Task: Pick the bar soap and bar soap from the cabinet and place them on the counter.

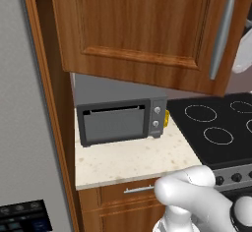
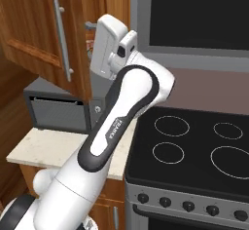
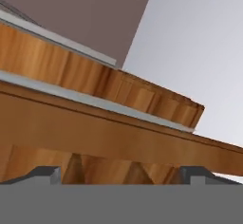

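Observation:
The cabinet (image 1: 138,24) is a reddish-brown wall unit, and its raised-panel door with a long silver handle (image 1: 221,39) stands swung open toward me. In the right base view my white hand (image 2: 109,41) is raised at the cabinet door's (image 2: 29,24) free edge, pointing in behind it. In the hand view my gripper (image 3: 121,174) is open with nothing between its fingertips (image 3: 45,173), close under wooden cabinet edges (image 3: 95,123). The bar soap is hidden from view. The counter (image 1: 133,162) is a beige speckled slab below.
A grey microwave (image 1: 120,120) stands at the back of the counter, with a yellow object (image 1: 167,119) beside it. A black stovetop (image 2: 194,146) lies to the right. A drawer unit (image 1: 123,196) sits under the counter. A tall wooden panel (image 1: 47,103) borders the left.

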